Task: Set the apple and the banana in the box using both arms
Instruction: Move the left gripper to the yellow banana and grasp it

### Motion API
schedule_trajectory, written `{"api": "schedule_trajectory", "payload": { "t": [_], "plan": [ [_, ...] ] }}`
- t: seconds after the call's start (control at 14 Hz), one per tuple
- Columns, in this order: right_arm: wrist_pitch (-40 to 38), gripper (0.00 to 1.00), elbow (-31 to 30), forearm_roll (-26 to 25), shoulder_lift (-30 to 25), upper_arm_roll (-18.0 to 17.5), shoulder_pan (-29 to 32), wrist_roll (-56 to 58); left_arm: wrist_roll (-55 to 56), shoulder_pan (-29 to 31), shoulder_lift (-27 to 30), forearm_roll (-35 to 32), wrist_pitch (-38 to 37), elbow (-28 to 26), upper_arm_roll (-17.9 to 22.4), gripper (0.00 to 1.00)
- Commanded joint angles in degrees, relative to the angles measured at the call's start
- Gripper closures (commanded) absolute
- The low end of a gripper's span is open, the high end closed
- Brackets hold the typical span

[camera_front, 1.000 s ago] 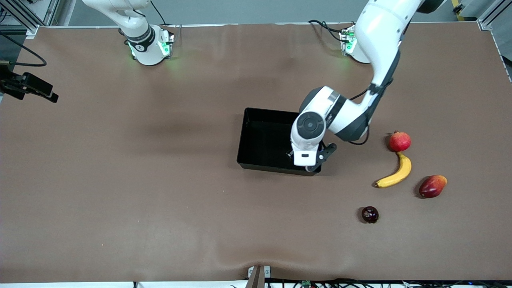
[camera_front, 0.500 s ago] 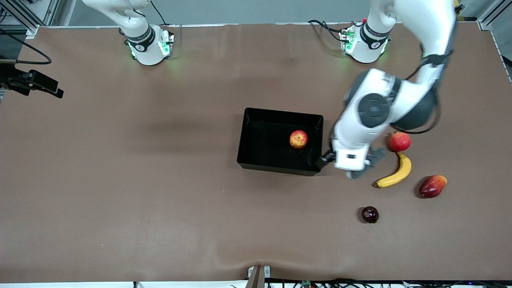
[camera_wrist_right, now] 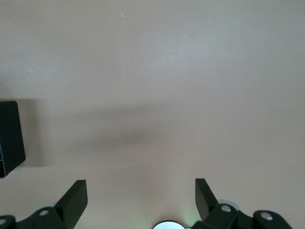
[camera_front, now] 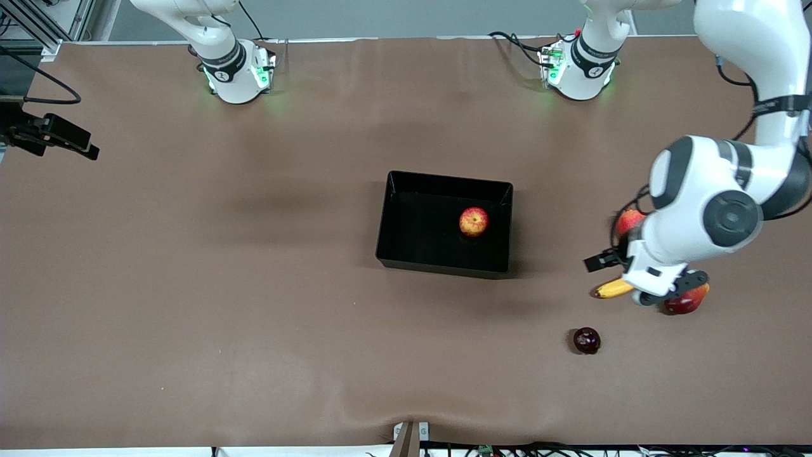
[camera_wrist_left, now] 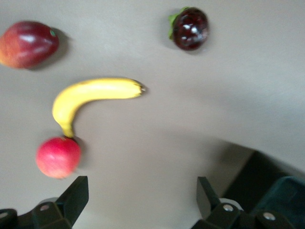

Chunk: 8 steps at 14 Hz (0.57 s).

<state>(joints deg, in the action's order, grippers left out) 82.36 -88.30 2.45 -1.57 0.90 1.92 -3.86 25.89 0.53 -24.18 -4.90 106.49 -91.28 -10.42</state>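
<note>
Apple (camera_front: 474, 221) sits in the box (camera_front: 406, 257); banana (camera_wrist_left: 93, 96) is next, on the desk between pomegranate (camera_wrist_left: 58, 157) and mango (camera_wrist_left: 27, 43). Left pincer (camera_wrist_left: 140, 200) hovers over it, released and empty. Right pincer (camera_wrist_right: 140, 198) waits over bare desk at its end, also released. Banana's long axis runs from the pomegranate toward the front camera, tip nearest the box. Judgement: straddle mid-body across that axis, then descend.

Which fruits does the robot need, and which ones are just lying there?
Needed:
- apple, already in the box
- banana, on the table, under the open left gripper

Just lying there:
- round red fruit
- long dark red fruit
- small dark fruit
</note>
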Motion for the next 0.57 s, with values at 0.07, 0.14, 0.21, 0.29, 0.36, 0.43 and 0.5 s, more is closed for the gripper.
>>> {"api": "schedule_trajectory", "payload": {
  "t": [0.07, 0.14, 0.21, 0.29, 0.36, 0.43, 0.5],
  "plan": [
    [-0.10, 0.00, 0.32, -0.52, -0.19, -0.11, 0.10, 0.43, -11.97, 4.38, 0.62, -1.16, 1.25, -3.90, -0.48, 0.00],
    [-0.10, 0.00, 0.41, -0.52, -0.19, -0.11, 0.01, 0.43, -15.83, 5.96, 0.62, -1.16, 2.22, -4.69, -0.56, 0.00],
    [-0.10, 0.00, 0.32, -0.52, -0.19, -0.11, 0.01, 0.43, -19.52, 6.93, 0.62, -1.16, 3.97, -6.09, -0.57, 0.00],
    [-0.01, 0.00, 0.41, -0.52, -0.19, -0.11, 0.10, 0.43, -22.61, 8.16, 0.71, -1.16, 6.42, -7.84, -0.57, 0.00],
    [-0.10, 0.00, 0.41, -0.52, -0.19, -0.11, 0.10, 0.43, -25.60, 9.30, 0.80, -1.16, 9.14, -9.51, -0.65, 0.00],
    [-0.10, 0.00, 0.41, -0.52, -0.19, -0.11, 0.19, 0.43, -28.93, 10.01, 0.63, -1.16, 11.52, -11.18, -0.65, 0.00],
    [-0.10, 0.00, 0.41, -0.52, -0.19, -0.11, 0.10, 0.43, -32.10, 11.06, 0.62, -1.16, 14.15, -12.59, -0.65, 0.00]
  ]
}}
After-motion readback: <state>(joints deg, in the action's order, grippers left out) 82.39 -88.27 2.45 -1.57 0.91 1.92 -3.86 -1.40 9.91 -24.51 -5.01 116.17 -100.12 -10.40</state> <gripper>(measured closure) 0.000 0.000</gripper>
